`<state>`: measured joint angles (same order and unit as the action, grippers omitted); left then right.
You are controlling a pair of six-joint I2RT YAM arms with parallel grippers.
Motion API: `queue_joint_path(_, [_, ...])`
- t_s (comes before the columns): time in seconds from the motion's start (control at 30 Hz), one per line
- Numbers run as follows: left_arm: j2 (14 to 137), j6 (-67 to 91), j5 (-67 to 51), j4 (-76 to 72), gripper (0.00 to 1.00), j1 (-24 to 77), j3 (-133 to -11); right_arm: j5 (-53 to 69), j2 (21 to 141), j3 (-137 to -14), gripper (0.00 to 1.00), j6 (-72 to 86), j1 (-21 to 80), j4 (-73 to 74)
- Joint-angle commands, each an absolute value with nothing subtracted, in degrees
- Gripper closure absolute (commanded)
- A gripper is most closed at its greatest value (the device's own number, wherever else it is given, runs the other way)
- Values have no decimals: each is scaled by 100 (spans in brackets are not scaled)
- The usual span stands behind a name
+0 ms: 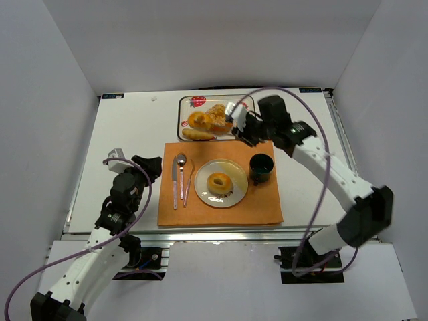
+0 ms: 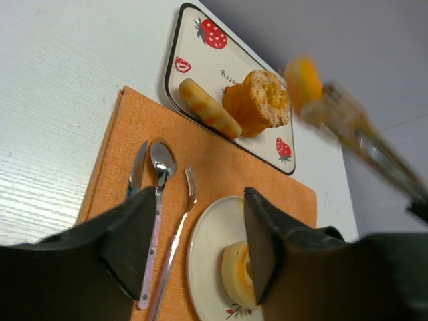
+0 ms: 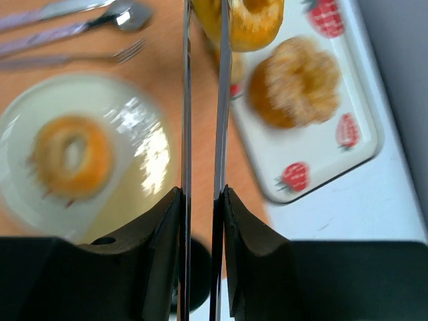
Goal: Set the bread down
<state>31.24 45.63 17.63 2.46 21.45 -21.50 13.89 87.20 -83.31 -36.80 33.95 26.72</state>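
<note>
My right gripper point(image 1: 249, 128) point(image 3: 201, 194) is shut on metal tongs point(image 3: 221, 100). The tongs pinch a ring-shaped bread point(image 3: 257, 27) point(image 1: 198, 120) and hold it above the strawberry tray point(image 1: 184, 107); it looks blurred in the left wrist view point(image 2: 302, 77). A sugared bun point(image 3: 294, 80) point(image 2: 257, 101) and a long bread point(image 2: 208, 107) lie on the tray. A white plate point(image 1: 234, 196) point(image 2: 210, 241) on the orange mat point(image 1: 261, 207) holds one ring bread point(image 1: 219, 182) point(image 3: 72, 155). My left gripper point(image 1: 150, 166) point(image 2: 199, 200) is open and empty, left of the mat.
A knife point(image 1: 175, 184), spoon point(image 1: 181, 174) and fork point(image 1: 188, 180) lie on the mat left of the plate. A dark cup point(image 1: 261, 167) stands right of the plate, under my right arm. White walls enclose the table.
</note>
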Motion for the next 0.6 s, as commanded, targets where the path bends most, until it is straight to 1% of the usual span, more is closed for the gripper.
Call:
queue_joint_path(0.0, [3137,4561,1732,106,39,2127,-2250,2179,7807,-7359,100,-4025,3402,3127])
queue_joint_path(0.03, [3190,4570,1714,45,41,2127,-2241,2310,7344,-6948,100,-4295,3367,3286])
queue_joint_path(0.1, [3269,4579,1635,35,47,2127,-2224,2355,6702,-6559,100,-4543,3340,3576])
queue_joint_path(0.17, [3401,4588,1591,-211,47,2127,-2215,2303,6312,-6041,100,-4763,3305,3665])
queue_joint_path(0.2, [3454,4588,1547,-246,47,2127,-2224,2259,5980,-5890,100,-4833,3305,3691])
queue_joint_path(0.3, [3612,4597,1503,-343,44,2127,-2250,2118,5530,-5450,100,-4904,3296,3726])
queue_joint_path(0.43, [3726,4597,1433,-395,40,2127,-2285,2004,5204,-5089,100,-4966,3305,3727])
queue_joint_path(0.57, [3709,4640,1433,-395,37,2127,-2268,1969,5133,-4887,100,-5062,3305,3735])
